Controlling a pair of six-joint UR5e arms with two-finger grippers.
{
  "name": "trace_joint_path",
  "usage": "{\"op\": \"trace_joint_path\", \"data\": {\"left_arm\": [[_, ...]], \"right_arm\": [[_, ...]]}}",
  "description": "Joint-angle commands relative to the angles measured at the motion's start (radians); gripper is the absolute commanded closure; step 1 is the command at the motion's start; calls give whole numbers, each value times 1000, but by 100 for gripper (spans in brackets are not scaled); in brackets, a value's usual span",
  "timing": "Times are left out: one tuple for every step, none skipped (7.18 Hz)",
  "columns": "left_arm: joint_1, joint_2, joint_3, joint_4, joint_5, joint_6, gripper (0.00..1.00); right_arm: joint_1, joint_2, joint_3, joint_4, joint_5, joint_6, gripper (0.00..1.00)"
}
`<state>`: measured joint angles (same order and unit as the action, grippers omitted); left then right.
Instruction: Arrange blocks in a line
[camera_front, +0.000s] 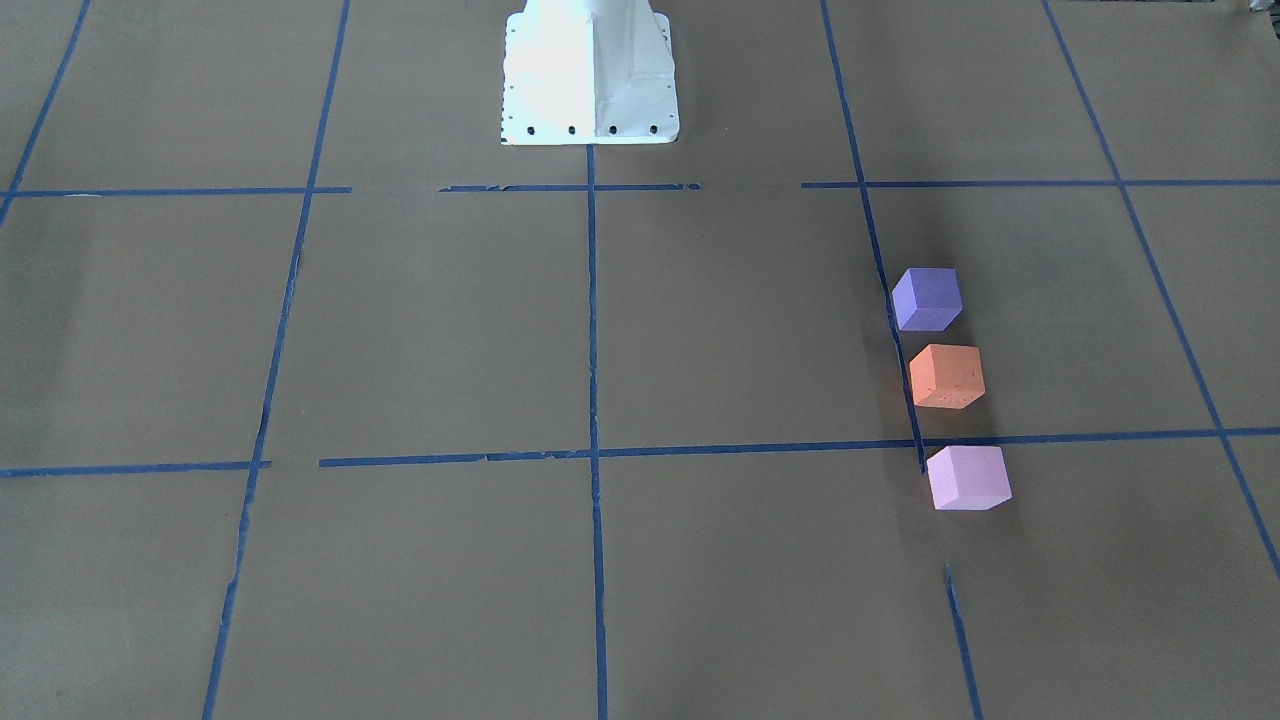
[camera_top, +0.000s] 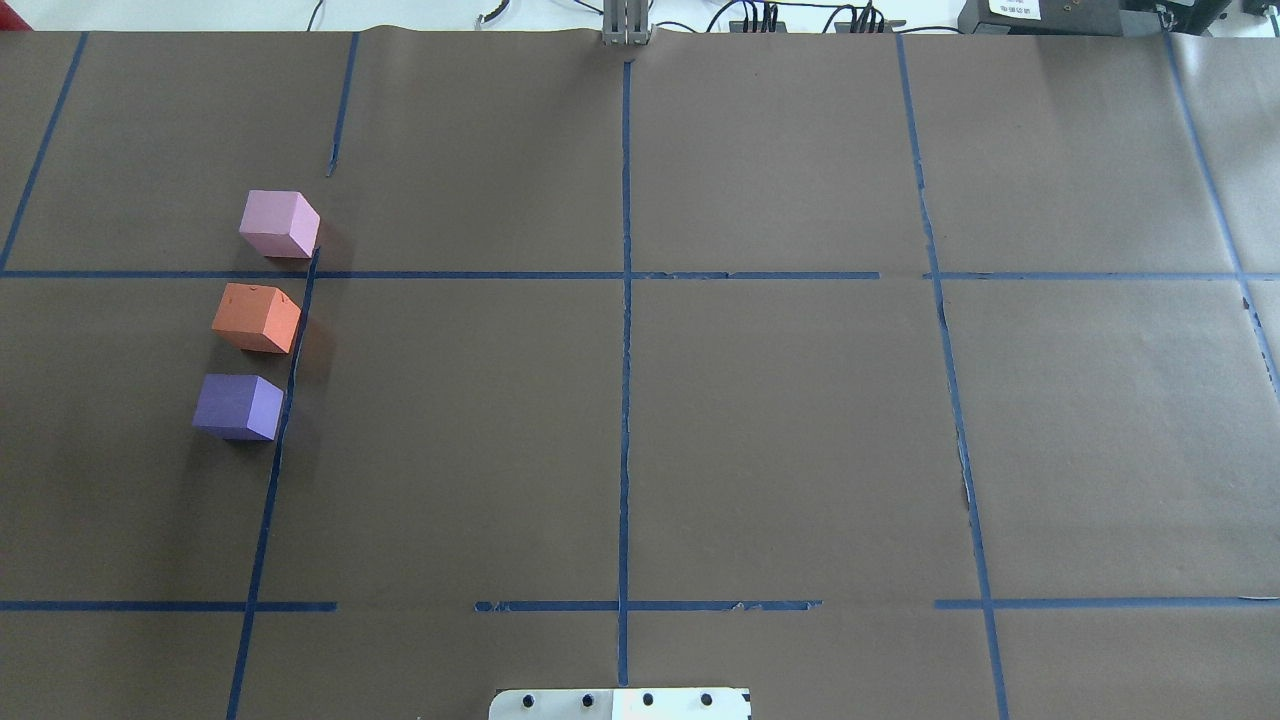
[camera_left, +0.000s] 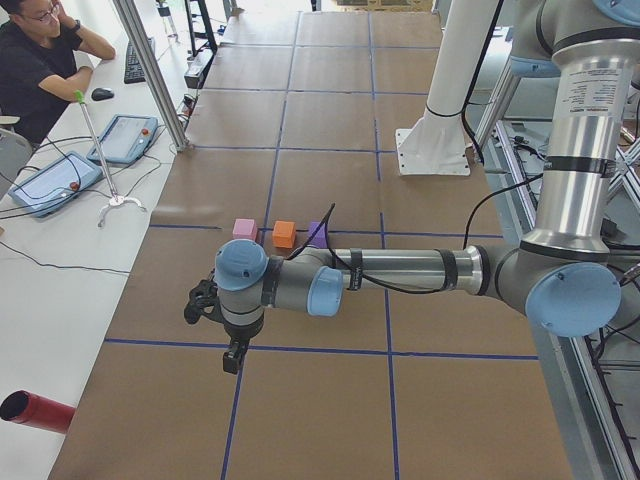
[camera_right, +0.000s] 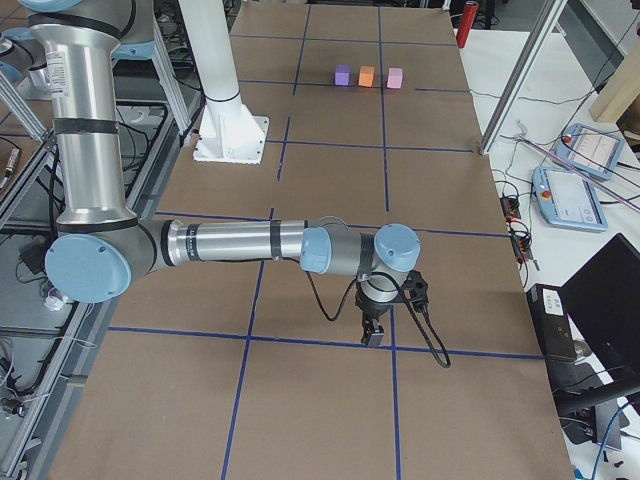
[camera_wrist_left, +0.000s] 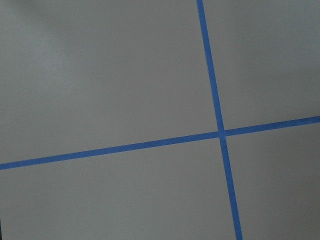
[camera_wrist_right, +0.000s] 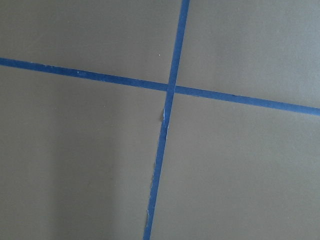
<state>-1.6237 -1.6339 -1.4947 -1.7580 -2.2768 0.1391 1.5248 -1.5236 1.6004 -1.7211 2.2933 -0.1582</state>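
Observation:
Three cubes stand in a row beside a blue tape line on the robot's left side of the table, small gaps between them. The dark purple block (camera_top: 238, 407) (camera_front: 927, 298) is nearest the robot, the orange block (camera_top: 256, 317) (camera_front: 946, 376) is in the middle, and the light pink-lilac block (camera_top: 279, 224) (camera_front: 967, 478) is farthest. They also show in the exterior left view (camera_left: 284, 234) and the exterior right view (camera_right: 366, 75). My left gripper (camera_left: 232, 357) and right gripper (camera_right: 372, 334) hang far from the blocks, seen only in the side views, so I cannot tell whether they are open or closed.
The white robot base (camera_front: 588, 75) stands at the table's middle edge. Brown paper with a blue tape grid (camera_top: 625, 275) covers the table. An operator (camera_left: 45, 60), tablets (camera_left: 122, 138) and a red cylinder (camera_left: 35, 412) lie beyond the table's far side.

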Motion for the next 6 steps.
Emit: {"op": "trace_joint_path", "data": {"left_arm": [[1, -4, -13, -18, -1, -7, 0], [1, -6, -33, -15, -4, -97, 0], [1, -4, -62, -18, -7, -195, 0], [1, 0, -70, -18, -6, -199, 0], [1, 5, -67, -18, -4, -199, 0], [1, 6, -64, -20, -1, -199, 0]], "right_arm": [[0, 0, 0, 0, 0, 0, 0], [0, 0, 0, 0, 0, 0, 0], [0, -1, 0, 0, 0, 0, 0], [0, 0, 0, 0, 0, 0, 0], [0, 0, 0, 0, 0, -1, 0], [0, 0, 0, 0, 0, -1, 0]]}}
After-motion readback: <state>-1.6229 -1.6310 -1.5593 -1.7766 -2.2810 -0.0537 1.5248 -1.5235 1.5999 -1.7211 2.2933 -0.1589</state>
